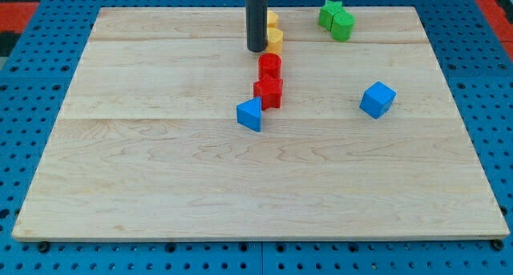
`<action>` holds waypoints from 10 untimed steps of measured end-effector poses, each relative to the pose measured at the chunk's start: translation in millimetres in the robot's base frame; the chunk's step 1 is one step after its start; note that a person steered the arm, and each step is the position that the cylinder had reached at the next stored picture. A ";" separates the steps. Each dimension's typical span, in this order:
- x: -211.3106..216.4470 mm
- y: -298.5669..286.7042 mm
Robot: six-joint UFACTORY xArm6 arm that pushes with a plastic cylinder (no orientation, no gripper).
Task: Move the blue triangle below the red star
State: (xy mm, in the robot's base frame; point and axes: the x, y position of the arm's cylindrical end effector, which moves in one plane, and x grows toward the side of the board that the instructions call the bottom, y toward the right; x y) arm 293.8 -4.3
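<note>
The blue triangle (250,115) touches the red star (269,91) at its lower left (the view's), while my tip (256,49) rests beside the yellow blocks (274,39), well above.

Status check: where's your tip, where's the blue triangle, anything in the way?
My tip at the view's top, beside yellow blocks. Blue triangle touching red star, lower left. Red block and red star in the way.

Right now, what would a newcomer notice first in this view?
Probably my tip, a dark rod coming down at the view's top centre, beside two yellow blocks. Below it a column runs down: red block, red star, then the blue triangle at its lower left. A blue cube sits alone at the right.
</note>
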 end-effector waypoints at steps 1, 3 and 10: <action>2.6 -32.0; 100.2 -67.7; 147.2 -28.6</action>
State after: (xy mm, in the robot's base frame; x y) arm 441.0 -32.9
